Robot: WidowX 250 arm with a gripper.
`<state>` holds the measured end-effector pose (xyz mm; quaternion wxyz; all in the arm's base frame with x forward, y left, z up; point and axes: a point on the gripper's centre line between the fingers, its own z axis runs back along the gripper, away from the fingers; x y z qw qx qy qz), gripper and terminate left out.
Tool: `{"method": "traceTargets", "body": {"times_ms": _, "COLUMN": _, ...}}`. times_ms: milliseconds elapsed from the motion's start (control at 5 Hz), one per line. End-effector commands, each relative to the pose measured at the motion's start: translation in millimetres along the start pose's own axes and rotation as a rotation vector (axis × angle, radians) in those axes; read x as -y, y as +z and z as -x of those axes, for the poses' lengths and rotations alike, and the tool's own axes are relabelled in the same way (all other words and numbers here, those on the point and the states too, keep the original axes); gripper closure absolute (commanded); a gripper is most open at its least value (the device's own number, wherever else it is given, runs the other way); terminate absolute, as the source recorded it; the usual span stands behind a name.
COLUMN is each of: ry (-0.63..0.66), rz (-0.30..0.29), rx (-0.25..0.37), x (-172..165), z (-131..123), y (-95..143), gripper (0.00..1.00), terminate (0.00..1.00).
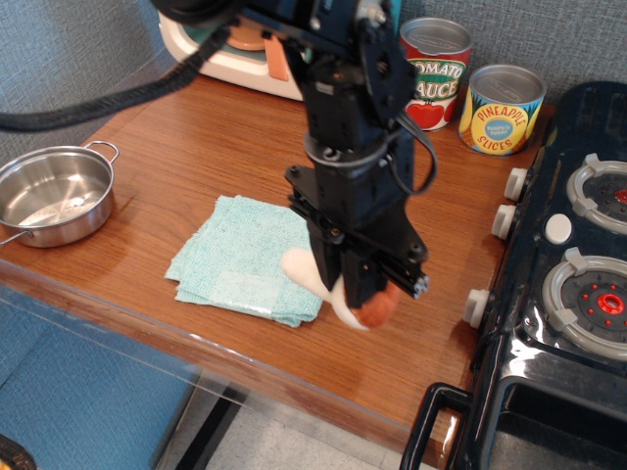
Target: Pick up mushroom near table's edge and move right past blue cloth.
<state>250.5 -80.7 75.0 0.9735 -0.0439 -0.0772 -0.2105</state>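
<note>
My black gripper [361, 292] is shut on the mushroom [338, 291], whose white stem points left and reddish-brown cap shows at the lower right. It is held low over the brown wood-grain table [411, 323], just past the right edge of the light teal-blue cloth [245, 257], near the table's front edge. I cannot tell whether the mushroom touches the tabletop. The arm hides the cloth's right part and the table behind it.
A steel pot [54, 194] sits at the left edge. A tomato sauce can [438, 69] and a pineapple slices can [502, 108] stand at the back. A black toy stove [568, 284] fills the right side. A toy oven [235, 44] is at the back left.
</note>
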Motion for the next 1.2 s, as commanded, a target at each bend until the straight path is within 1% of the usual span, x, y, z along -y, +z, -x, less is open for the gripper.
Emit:
{"method": "traceTargets", "body": {"times_ms": 0, "ry": -0.041, "rz": 0.005, "rx": 0.031, "x": -4, "z": 18, "y": 13, "gripper": 0.0, "terminate": 0.0}}
{"method": "traceTargets", "body": {"times_ms": 200, "ry": -0.03, "rz": 0.011, "rx": 0.054, "x": -5, "z": 17, "y": 23, "gripper": 0.0, "terminate": 0.0}}
{"method": "traceTargets", "body": {"times_ms": 400, "ry": -0.011, "rz": 0.001, "rx": 0.091, "x": -7, "z": 19, "y": 34, "gripper": 0.0, "terminate": 0.0}}
{"method": "traceTargets", "body": {"times_ms": 600, "ry": 0.01, "rz": -0.003, "rx": 0.112, "x": -8, "z": 21, "y": 42, "gripper": 0.0, "terminate": 0.0}}
{"method": "traceTargets", "body": {"times_ms": 800, "ry": 0.01, "rz": -0.003, "rx": 0.112, "x": -8, "z": 21, "y": 42, "gripper": 0.0, "terminate": 0.0}}
{"method": "traceTargets", "body": {"times_ms": 1000, "ry": 0.01, "rz": -0.003, "rx": 0.112, "x": -8, "z": 21, "y": 42, "gripper": 0.0, "terminate": 1.0}}
